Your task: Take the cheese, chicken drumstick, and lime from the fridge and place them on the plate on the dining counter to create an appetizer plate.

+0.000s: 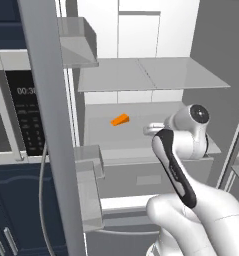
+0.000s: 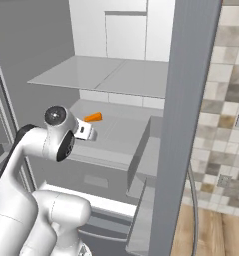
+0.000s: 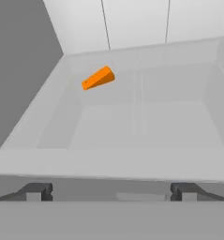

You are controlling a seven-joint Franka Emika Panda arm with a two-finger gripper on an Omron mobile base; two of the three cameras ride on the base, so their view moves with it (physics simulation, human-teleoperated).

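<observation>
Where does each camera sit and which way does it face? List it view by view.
Left base view: behind the arm to its left, facing into the open fridge; the white arm rises lower right.
Right base view: behind to its right, same fridge; the arm rises lower left.
Hand view: on the hand, looking along the open tool at the shelf; its dark fingertips show at the bottom.
Shared: all three show the cheese lying on the fridge shelf.

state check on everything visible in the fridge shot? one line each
fridge: door open, interior exposed
cheese: lying on the shelf, left rear, untouched
shelf: otherwise bare around the cheese
gripper: open, at the shelf's front edge, short of the cheese, holding nothing
microwave: door closed, display lit
</observation>
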